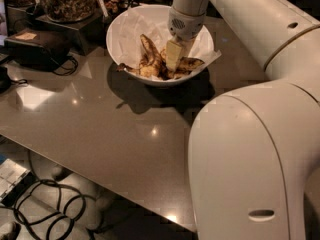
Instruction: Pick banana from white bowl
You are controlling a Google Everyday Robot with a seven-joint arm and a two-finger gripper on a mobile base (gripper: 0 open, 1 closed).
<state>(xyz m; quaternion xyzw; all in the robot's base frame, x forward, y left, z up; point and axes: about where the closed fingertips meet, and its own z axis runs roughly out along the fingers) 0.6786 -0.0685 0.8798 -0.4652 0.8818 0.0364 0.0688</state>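
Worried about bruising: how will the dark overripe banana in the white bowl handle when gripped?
With the gripper down in the white bowl, the banana looks brown-skinned, so probably soft and easily squashed. On the crumpled paper it may shift.

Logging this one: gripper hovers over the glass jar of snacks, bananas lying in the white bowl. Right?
No. The camera view shows the gripper down inside the white bowl among the bananas, not over the glass jar.

Your arm [260, 34]: smooth cream-white rounded shells, fat tubular links, small dark oval holes on top, one slot low on the big shell. Dotted grille [180, 24] at the wrist. Cream gripper [172, 59] sits inside the white bowl [114, 39].
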